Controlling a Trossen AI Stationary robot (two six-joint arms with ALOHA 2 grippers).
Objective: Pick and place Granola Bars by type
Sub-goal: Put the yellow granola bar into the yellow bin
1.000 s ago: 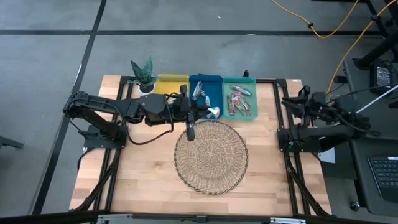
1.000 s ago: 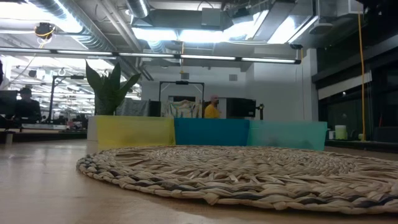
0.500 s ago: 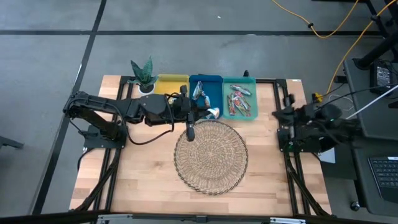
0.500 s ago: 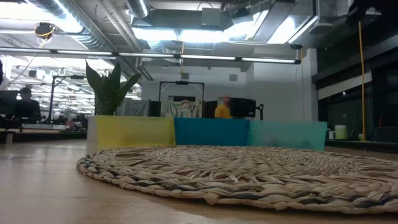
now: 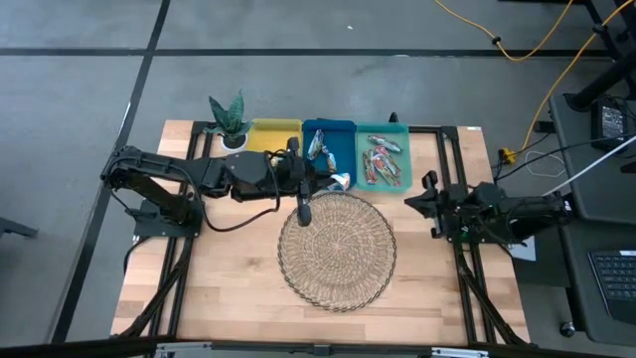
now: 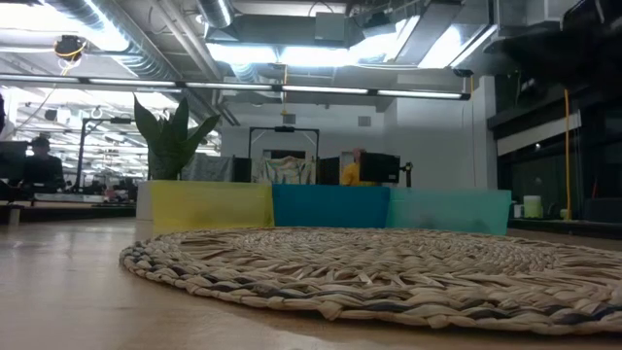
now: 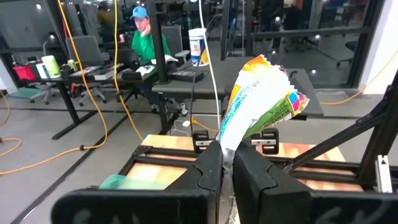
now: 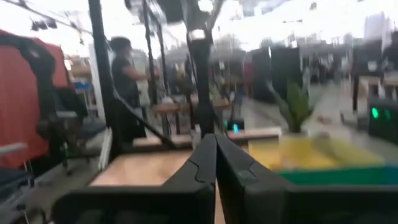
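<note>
Light wooden butcher-block bench (image 5: 238, 288) standing on grey floor, black metal frame running along its edges. Round woven wicker mat (image 5: 337, 250) lying flat at bench centre. Yellow rectangular bin (image 5: 272, 135), blue rectangular bin (image 5: 328, 149) and teal rectangular bin (image 5: 383, 154) sitting side by side, touching, along far edge. Small green potted plant (image 5: 230, 118) standing just beside yellow bin, at far left corner.

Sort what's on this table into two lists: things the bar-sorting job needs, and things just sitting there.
Job:
- bar held in the left gripper
- bars in the blue bin
- bars in the teal bin
- yellow bin, part of a bar visible in it
- right gripper, shut, over the table's right side

Lying about:
- woven mat
- plant
</note>
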